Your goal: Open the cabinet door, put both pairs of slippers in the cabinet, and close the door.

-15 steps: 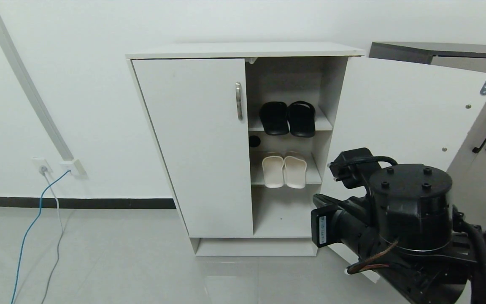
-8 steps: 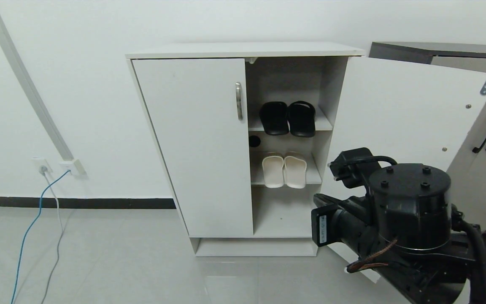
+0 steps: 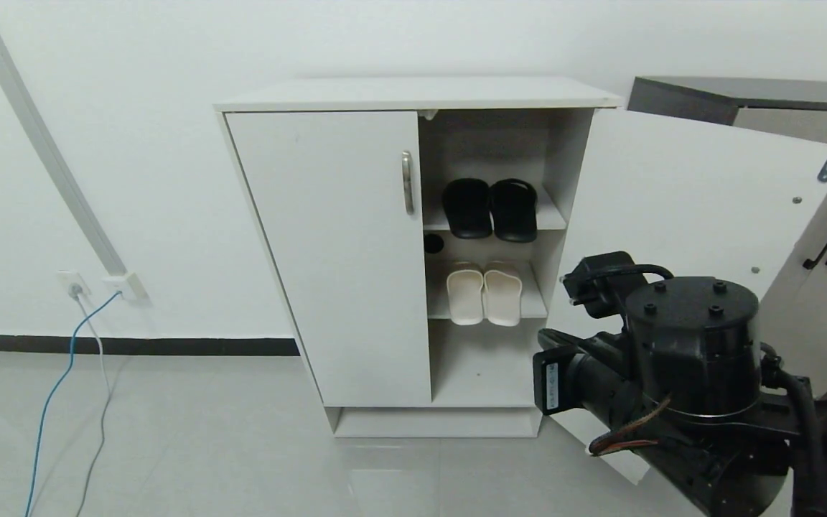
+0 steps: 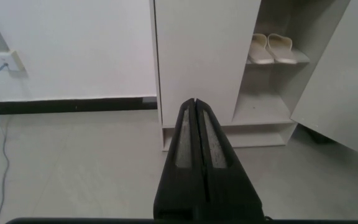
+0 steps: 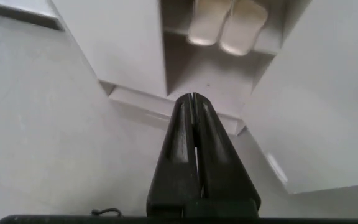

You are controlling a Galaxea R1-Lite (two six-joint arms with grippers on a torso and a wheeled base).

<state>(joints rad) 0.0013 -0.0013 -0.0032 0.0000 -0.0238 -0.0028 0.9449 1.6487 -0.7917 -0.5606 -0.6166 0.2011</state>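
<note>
Cabinet point(image 3: 327, 251) against white wall point(image 3: 133, 143), right door point(image 3: 679, 201) open, grey tiled floor point(image 3: 191, 445)

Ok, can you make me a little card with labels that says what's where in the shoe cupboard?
furniture: white wooden cabinet against the wall
doors: left door shut; right door swung wide open
upper shelf: pair of black slide slippers, side by side
middle shelf: pair of cream slide slippers, side by side
arms: left gripper and right gripper both shut, holding nothing
left to do: close the right door
</note>
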